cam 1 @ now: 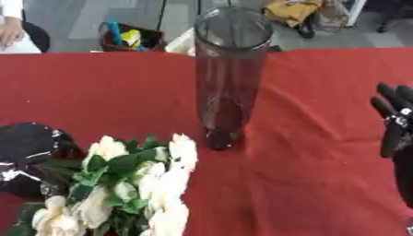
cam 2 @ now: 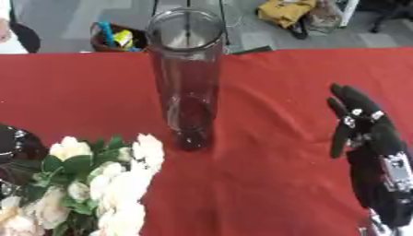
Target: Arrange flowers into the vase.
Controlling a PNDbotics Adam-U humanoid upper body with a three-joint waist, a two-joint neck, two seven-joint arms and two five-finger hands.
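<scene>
A tall clear glass vase (cam 1: 227,73) stands upright in the middle of the red table (cam 1: 315,92), with nothing inside it. At the lower left, a bunch of cream-white flowers with green leaves (cam 1: 137,184) lies on the table. My left hand (cam 1: 28,156) is curled round its stems at the left edge, partly hidden by the leaves. My right hand (cam 2: 363,129) stands open at the right side, fingers straight and pointing up, apart from the vase and holding nothing.
Beyond the table's far edge lie a grey floor, a dark basket with coloured items (cam 1: 129,39) and a yellow bag (cam 1: 292,10). A person's sleeve (cam 1: 12,27) shows at the far left corner, off the table.
</scene>
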